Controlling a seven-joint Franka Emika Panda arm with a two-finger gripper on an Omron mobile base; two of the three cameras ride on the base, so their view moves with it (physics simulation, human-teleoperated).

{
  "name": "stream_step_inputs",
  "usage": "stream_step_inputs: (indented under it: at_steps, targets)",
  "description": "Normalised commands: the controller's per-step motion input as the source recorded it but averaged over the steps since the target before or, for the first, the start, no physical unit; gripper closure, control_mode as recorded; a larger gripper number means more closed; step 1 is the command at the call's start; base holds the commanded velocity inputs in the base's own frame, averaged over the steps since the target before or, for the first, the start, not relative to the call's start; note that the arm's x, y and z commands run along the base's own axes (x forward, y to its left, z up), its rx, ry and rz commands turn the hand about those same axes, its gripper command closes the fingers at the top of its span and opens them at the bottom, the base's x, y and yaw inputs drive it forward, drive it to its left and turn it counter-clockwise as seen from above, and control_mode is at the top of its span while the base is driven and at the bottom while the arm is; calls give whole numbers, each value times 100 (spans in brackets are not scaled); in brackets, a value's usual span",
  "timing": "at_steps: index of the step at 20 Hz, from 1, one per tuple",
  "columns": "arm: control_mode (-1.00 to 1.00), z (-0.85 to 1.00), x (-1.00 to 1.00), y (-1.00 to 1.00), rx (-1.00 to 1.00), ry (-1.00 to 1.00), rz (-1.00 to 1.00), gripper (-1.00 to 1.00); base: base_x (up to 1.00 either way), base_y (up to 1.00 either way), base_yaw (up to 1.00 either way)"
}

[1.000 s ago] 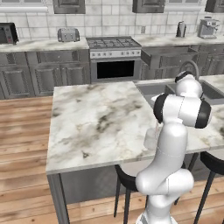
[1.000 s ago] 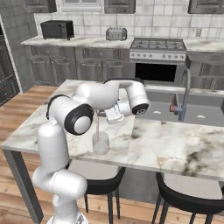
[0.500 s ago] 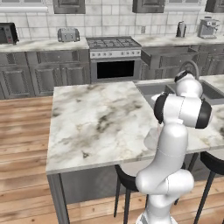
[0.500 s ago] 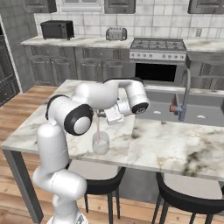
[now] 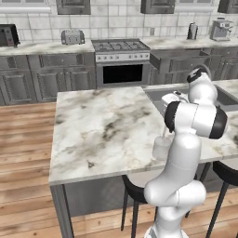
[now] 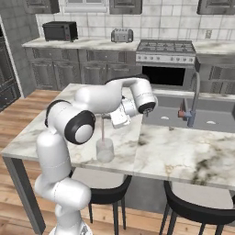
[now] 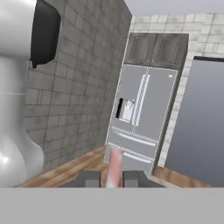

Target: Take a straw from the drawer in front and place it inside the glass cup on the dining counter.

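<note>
Near the counter's point(image 6: 193, 151) front edge, gripper point(image 6: 110, 117) pinches straw point(image 6: 103, 131) upright, lower end inside glass cup point(image 6: 105, 150).

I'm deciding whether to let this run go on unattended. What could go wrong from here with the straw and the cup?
1. The straw hangs upright from the shut gripper into the glass cup; if it's moved sideways, it may catch the rim.
2. The cup stands near the dining counter edge, so a nudge could tip it off.
3. In the hand view the fingers pinch just the straw's end, so it may swing or slip.
</note>
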Motion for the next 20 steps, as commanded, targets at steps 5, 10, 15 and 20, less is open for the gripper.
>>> stream_step_inputs:
  at_steps: [5, 10, 15, 20]
  targets:
    - [-100, 0, 0, 0, 0, -5, 0, 100, 0, 0, 0]
    - [-100, -3, 0, -1, 0, 0, 0, 100, 0, 0, 0]
    - [-100, -3, 0, -4, 0, 0, 0, 100, 0, 0, 0]
    - [-100, 0, 0, -9, -1, 5, 0, 100, 0, 0, 0]
